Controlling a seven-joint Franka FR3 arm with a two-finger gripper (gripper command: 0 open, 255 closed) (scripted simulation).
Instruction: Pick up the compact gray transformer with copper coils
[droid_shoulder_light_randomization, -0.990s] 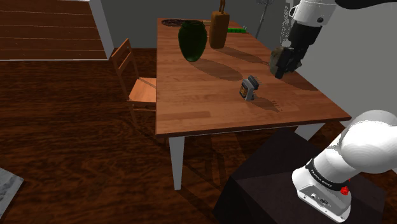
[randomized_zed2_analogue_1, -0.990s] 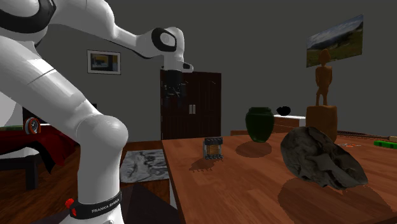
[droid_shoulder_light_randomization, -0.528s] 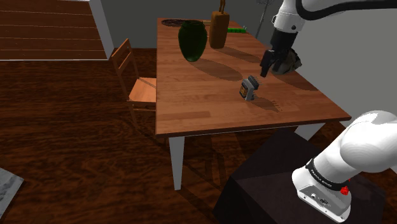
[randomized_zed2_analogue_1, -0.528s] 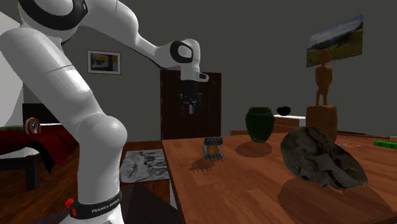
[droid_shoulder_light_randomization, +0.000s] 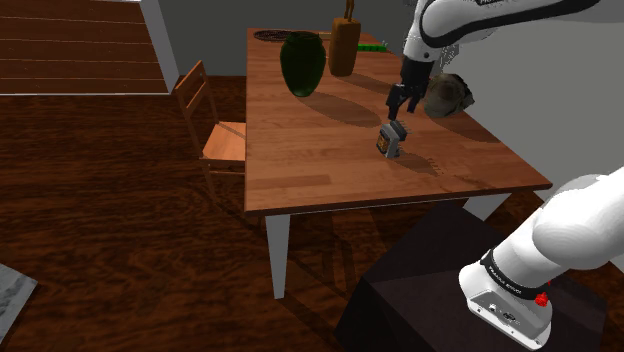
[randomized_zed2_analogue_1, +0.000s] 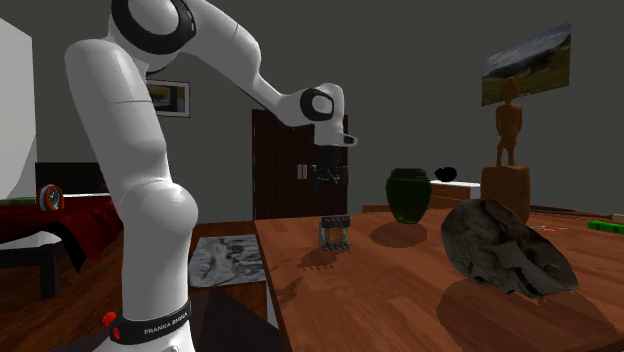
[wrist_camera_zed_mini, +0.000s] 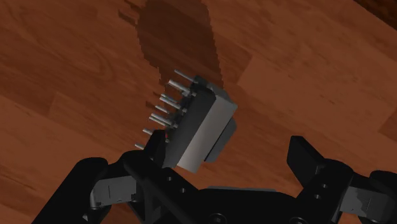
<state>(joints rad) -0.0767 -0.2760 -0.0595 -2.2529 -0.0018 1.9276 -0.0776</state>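
From the shoulder view, the stand (droid_shoulder_light_randomization: 440, 290) is nearest, with the wooden table (droid_shoulder_light_randomization: 300, 170) beyond it. On the table sits the transformer (droid_shoulder_light_randomization: 390, 140), out in the open on the half nearer the stand and well short of the green vase (droid_shoulder_light_randomization: 302, 63). Directly above it hangs the gripper (droid_shoulder_light_randomization: 400, 103). The second exterior view shows a clear gap between the two.

The wrist view adds the fingers (wrist_camera_zed_mini: 305, 162), spread wide, with the gray block below and between them, untouched. Its long side runs slantwise across the gap, and a row of thin pins juts from one long face. The copper-coloured band shows in the second exterior view.

The rock (randomized_zed2_analogue_1: 505, 247) lies close to that camera. In the shoulder view it is just to the right of the gripper. The wooden figure (droid_shoulder_light_randomization: 344, 45) stands at the far end.
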